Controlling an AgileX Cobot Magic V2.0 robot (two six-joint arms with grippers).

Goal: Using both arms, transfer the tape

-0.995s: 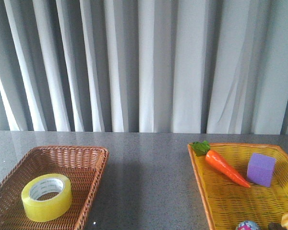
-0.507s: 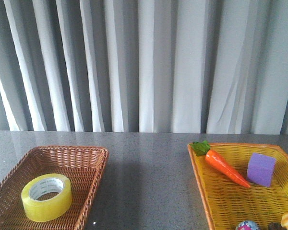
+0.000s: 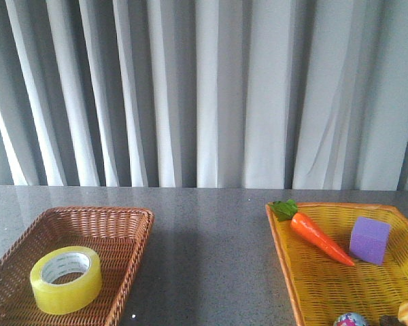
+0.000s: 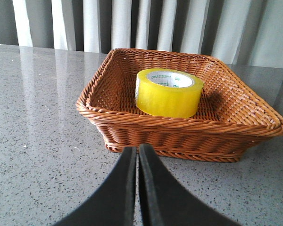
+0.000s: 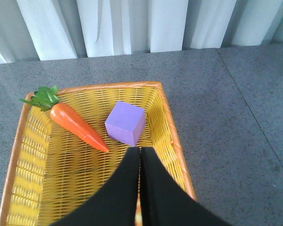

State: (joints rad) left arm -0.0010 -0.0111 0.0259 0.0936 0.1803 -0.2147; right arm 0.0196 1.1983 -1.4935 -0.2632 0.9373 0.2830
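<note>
The yellow tape roll (image 3: 66, 279) lies flat in the brown wicker basket (image 3: 132, 248) at the front left of the table. It also shows in the left wrist view (image 4: 169, 92), inside the same basket (image 4: 179, 129). My left gripper (image 4: 137, 149) is shut and empty, low over the table just short of the basket's near wall. My right gripper (image 5: 140, 150) is shut and empty above the yellow basket (image 5: 172, 136), well away from the purple foam cube (image 5: 126, 123). Neither arm shows in the front view.
The yellow basket (image 3: 285, 251) at the front right holds an orange toy carrot (image 3: 319, 238), the purple cube (image 3: 369, 240) and small items at its near edge. Grey curtains hang behind the speckled grey table (image 3: 211, 251).
</note>
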